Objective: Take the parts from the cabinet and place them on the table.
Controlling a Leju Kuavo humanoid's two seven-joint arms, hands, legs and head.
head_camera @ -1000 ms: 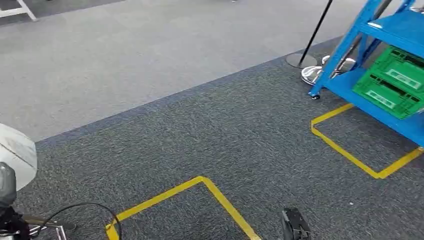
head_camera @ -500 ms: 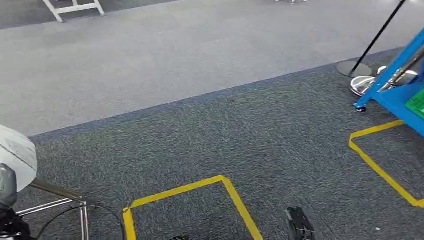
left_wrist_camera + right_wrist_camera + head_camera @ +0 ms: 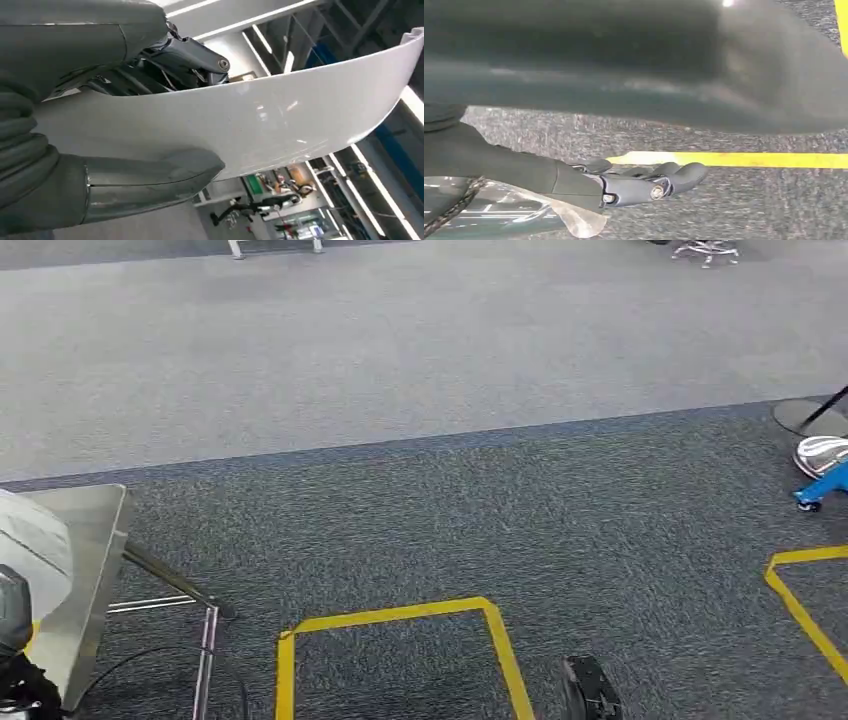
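The carpet (image 3: 450,520) runs dark grey below and paler beyond, with 2 yellow tape squares (image 3: 400,640) marked on it; a blue foot of the cabinet (image 3: 815,495) shows at the right edge of the head view. At the lower left, the metal table (image 3: 80,580) comes in by its corner, its top edge slanting toward the robot. The white part (image 3: 260,120), a long curved panel, lies across the left hand (image 3: 75,150), which grasps it between thumb and fingers; its long axis runs out past the hand, away from the wrist. So the part is on the table's side, and the left arm is the nearer one for setting it down. The right hand (image 3: 644,182) hangs over the carpet near a tape line, its fingers stretched out and apart, with nothing in them.
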